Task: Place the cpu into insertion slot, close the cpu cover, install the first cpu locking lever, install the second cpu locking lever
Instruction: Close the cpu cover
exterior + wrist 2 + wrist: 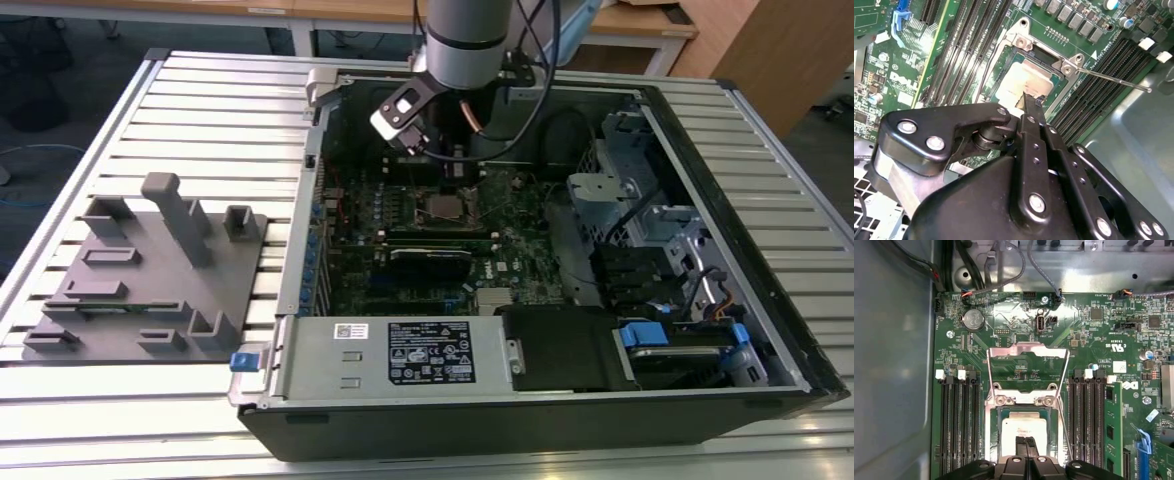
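One cpu point(1016, 426), one cpu cover point(1027, 351), two locking levers point(1114, 80).

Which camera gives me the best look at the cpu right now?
The second wrist view: the cpu lies large in the insertion slot, with the shut gripper at its edge. The first wrist view shows it head-on, its near edge behind the gripper. In the exterior view it is a small pale square under the arm.

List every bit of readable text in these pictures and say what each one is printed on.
Little can be quoted with confidence.
Black label on the power supply: white print, too small to read.
White sticker beside it: too small to read.
Pale square sticker on the motherboard: too small to read.
White markings printed on the motherboard: "DELL"; most others too small to read.
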Motion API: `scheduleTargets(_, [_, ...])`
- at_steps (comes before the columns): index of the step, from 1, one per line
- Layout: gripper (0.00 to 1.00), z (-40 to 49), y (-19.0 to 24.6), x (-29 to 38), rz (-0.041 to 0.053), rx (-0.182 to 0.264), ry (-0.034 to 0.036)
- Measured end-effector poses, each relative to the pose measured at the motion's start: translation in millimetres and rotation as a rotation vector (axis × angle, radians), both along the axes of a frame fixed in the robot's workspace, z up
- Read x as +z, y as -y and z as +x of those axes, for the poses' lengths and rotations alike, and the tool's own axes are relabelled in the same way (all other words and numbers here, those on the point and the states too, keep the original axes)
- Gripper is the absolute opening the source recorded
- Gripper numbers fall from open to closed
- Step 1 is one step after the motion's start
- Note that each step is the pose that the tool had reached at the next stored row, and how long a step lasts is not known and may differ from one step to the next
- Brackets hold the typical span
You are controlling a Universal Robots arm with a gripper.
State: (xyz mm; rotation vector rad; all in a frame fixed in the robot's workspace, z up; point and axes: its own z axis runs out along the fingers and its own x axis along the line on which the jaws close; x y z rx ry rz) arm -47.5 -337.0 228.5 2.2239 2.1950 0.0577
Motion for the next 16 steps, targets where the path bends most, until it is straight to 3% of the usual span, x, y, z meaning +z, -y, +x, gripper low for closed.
scheduleTargets(16, [0.1,0.0,0.0,4.2,0.0,0.0,0.0])
